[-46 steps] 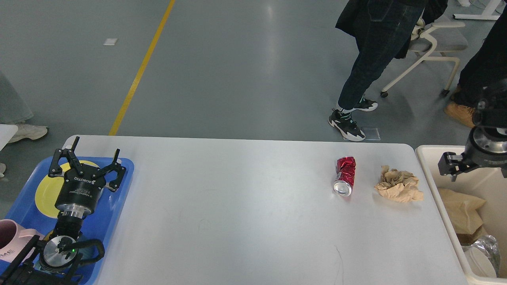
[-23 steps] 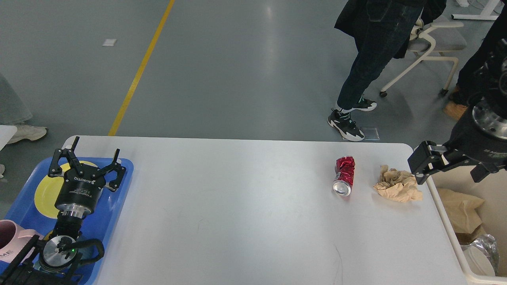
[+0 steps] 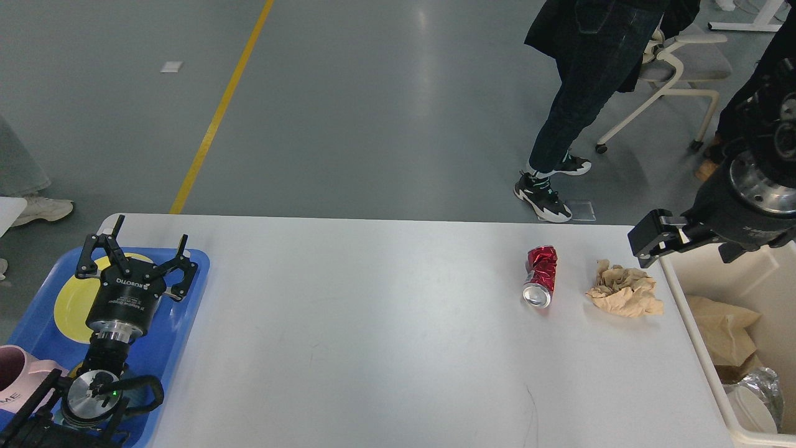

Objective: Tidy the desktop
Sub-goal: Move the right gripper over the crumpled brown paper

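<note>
Centrally, the desktop (image 3: 373, 323): white, rounded corners, spanning nearly the whole width of the head view. On its right part, a crushed red can (image 3: 541, 275) lying on its side, open silver end toward the camera. Just beside it to the right, not touching, a crumpled wad of brown paper (image 3: 625, 290). At the left edge, a blue tray (image 3: 180, 323) carrying a yellow plate (image 3: 71, 305) and, at the lower left corner, a pink cup (image 3: 15, 379) cut off by the frame. Above the tray, the left gripper (image 3: 143, 246): 2 fingers spread wide, nothing between them. At the right edge, a cream-white bin (image 3: 690, 323) holding a brown paper bag (image 3: 724, 336) and some silvery foil (image 3: 762, 382). Above the bin's far corner and the table's right end, the right gripper (image 3: 647, 239): 2 dark blocky fingers visible, pointing left; spread apart, nothing visibly held. Beyond the table, grey floor with a yellow line (image 3: 221, 106), a person's legs (image 3: 569, 118) in dark trousers and a white chair (image 3: 675, 74).
</note>
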You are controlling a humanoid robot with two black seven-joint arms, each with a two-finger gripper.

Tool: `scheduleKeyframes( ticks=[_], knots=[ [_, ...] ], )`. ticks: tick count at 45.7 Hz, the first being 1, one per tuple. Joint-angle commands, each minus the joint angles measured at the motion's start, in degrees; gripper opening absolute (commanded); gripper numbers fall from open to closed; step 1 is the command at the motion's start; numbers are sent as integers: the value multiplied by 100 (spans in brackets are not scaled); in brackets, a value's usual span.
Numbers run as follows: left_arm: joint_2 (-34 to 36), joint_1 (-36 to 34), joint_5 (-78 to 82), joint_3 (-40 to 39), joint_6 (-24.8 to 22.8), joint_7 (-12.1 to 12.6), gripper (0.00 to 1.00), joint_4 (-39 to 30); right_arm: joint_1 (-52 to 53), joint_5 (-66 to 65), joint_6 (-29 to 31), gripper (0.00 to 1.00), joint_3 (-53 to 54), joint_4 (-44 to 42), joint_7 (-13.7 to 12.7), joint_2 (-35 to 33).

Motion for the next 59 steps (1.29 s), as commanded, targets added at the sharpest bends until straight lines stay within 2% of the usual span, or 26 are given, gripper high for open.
scheduleKeyframes(
  ticks=[1,5,17,26,34,40,46,52,59],
  knots=[
    [-4,0,0,1,-9,0,96,-9,-952,51,-990,100,38,-500,0,-106],
    [-4,0,0,1,-9,0,96,-9,-1795,69,-1210,100,239,-1220,0,-141],
    [-4,0,0,-8,-9,0,96,-9,-4783,947,-1219,100,1496,-3918,-88,-422],
    [-4,0,0,1,-9,0,96,-1,-6323,1895,-1202,100,2392,-5466,-229,-440],
    [-4,0,0,1,-9,0,96,-1,-6657,2749,-1175,100,2727,-5739,-791,-431],
    [-4,0,0,1,-9,0,97,-9,-6956,3302,-1219,100,3070,-5748,-818,-466],
    [-4,0,0,1,-9,0,96,-1,-7325,3795,-1526,100,3649,-6046,-809,-615],
    [-4,0,0,1,-9,0,96,-1,-7949,3629,-1729,100,4641,-6590,-774,-633],
    [-4,0,0,1,-9,0,96,-1,-8213,3215,-1764,100,4863,-7189,-765,-370]
  ],
)
